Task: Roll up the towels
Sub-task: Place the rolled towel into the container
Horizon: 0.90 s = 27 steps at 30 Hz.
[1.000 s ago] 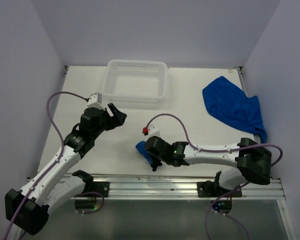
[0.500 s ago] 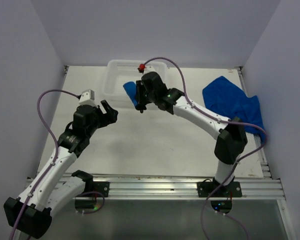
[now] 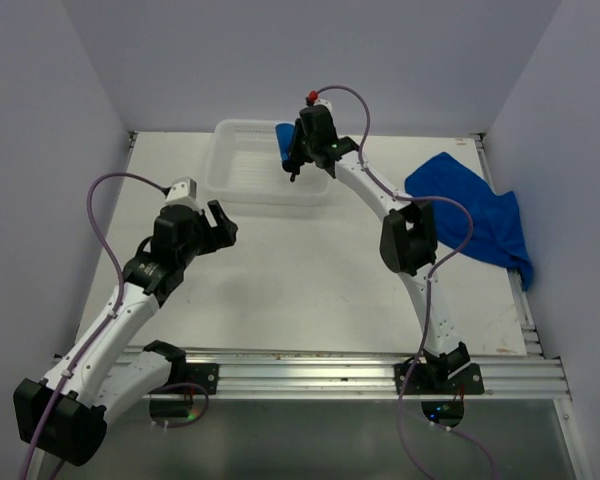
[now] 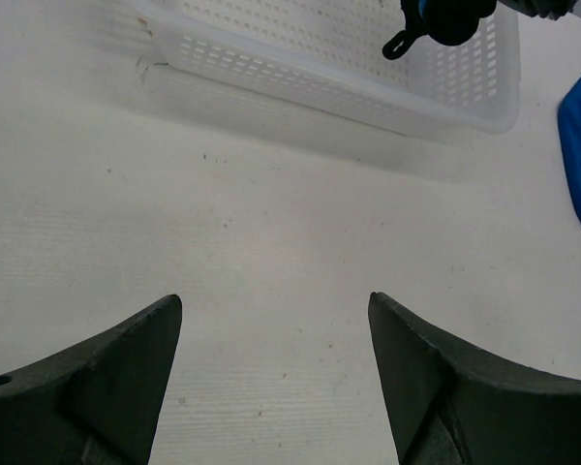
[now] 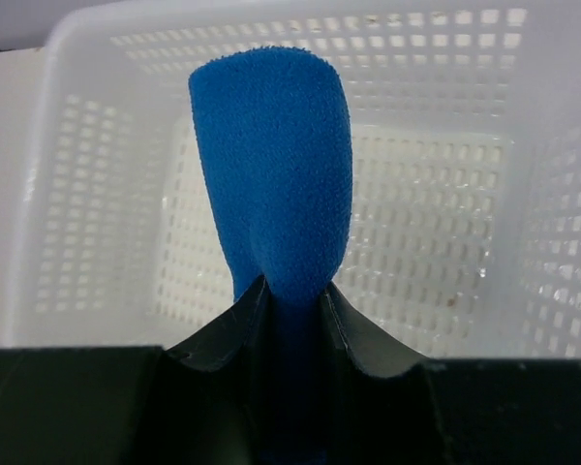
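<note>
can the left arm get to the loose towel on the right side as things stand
Probably not easily. The left gripper is open and empty, but the towel lies far over on the right, and the right arm stands stretched between them.

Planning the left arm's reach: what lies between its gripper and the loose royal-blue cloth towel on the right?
Top view: bare white table, then the right arm's black elbow, before the blue towel.

Right part of white basket [image 3: 242,170] blocked by right gripper [image 5: 290,295] clamping rolled towel [image 5: 271,165] above it; left part open. Right arm [image 3: 408,240] spans table [image 3: 280,290] right of centre, near edge to basket. Bare surface between left gripper [image 4: 274,300], jaws wide, and basket front wall. Far right taken by crumpled towel [image 3: 467,215]
</note>
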### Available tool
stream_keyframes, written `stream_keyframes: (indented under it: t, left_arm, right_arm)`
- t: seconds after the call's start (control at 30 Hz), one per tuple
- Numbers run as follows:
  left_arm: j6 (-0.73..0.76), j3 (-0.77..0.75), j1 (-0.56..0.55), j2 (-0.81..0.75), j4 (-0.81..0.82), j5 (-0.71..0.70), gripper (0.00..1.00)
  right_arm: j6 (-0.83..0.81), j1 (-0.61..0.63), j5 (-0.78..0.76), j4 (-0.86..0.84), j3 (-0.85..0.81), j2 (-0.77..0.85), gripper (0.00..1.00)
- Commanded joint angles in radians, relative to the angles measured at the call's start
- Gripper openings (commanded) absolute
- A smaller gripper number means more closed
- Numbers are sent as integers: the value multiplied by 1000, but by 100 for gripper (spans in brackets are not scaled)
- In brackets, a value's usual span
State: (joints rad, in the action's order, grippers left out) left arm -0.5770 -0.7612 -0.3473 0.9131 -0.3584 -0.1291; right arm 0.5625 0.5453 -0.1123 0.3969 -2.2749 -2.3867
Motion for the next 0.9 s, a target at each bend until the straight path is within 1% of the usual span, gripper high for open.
stream_keyframes:
  t: [0.0, 0.07, 0.17, 0.37, 0.4, 0.5, 0.53, 0.63, 0.77, 0.87]
  left_arm:
    - [48, -4, 10, 1, 45, 19, 82]
    - [48, 5, 8, 10, 59, 31, 82]
    - [52, 5, 8, 30, 67, 46, 82]
    - [51, 16, 8, 38, 82, 63, 82]
    - [52, 17, 10, 43, 84, 63, 82]
    - [52, 16, 8, 47, 82, 59, 82]
    - [54, 14, 8, 47, 82, 59, 82]
    - [54, 14, 8, 49, 82, 57, 82]
    - [55, 14, 8, 46, 78, 55, 82]
    - [57, 13, 8, 47, 78, 55, 82]
  right_arm:
    - [57, -31, 20, 56, -130, -95, 0]
    - [80, -51, 57, 56, -138, -138, 0]
    - [94, -58, 48, 53, -110, -157, 0]
    - [91, -59, 28, 105, -109, -184, 0]
    - [91, -59, 29, 111, -110, -186, 6]
    - [88, -59, 36, 128, -104, -187, 16]
    - [83, -58, 39, 128, -103, -184, 28]
    - [73, -59, 36, 135, -97, -172, 41]
    - [56, -58, 26, 151, -112, -157, 49]
    - [48, -58, 20, 160, -130, -152, 53]
